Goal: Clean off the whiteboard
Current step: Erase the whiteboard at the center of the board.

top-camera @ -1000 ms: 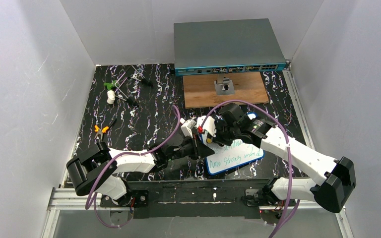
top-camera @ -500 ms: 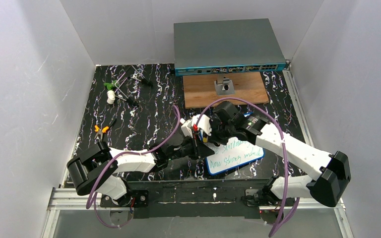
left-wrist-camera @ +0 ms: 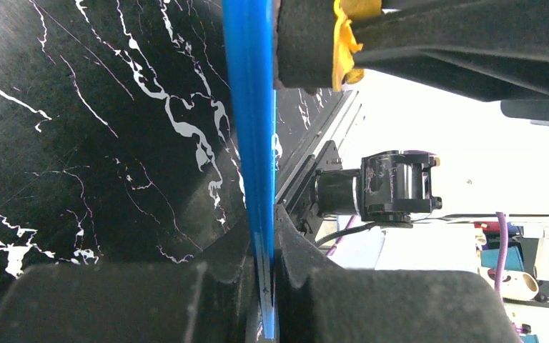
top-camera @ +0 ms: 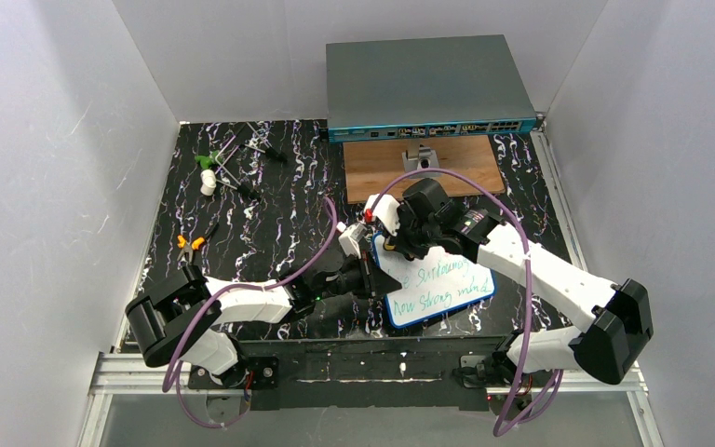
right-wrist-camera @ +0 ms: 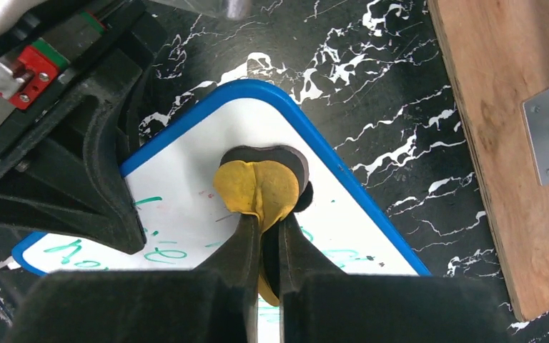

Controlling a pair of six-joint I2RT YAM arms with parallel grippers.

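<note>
Left gripper clamps one whiteboard; right gripper pinches one eraser.

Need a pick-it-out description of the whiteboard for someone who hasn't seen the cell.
Above the black marbled mat, look in front of the wooden board, toward the near edge, right of centre. The whiteboard is held up there in the left gripper, a flat white rectangle. Its blue rim and green handwriting set it apart from the bare wood and the grey box behind.
</note>
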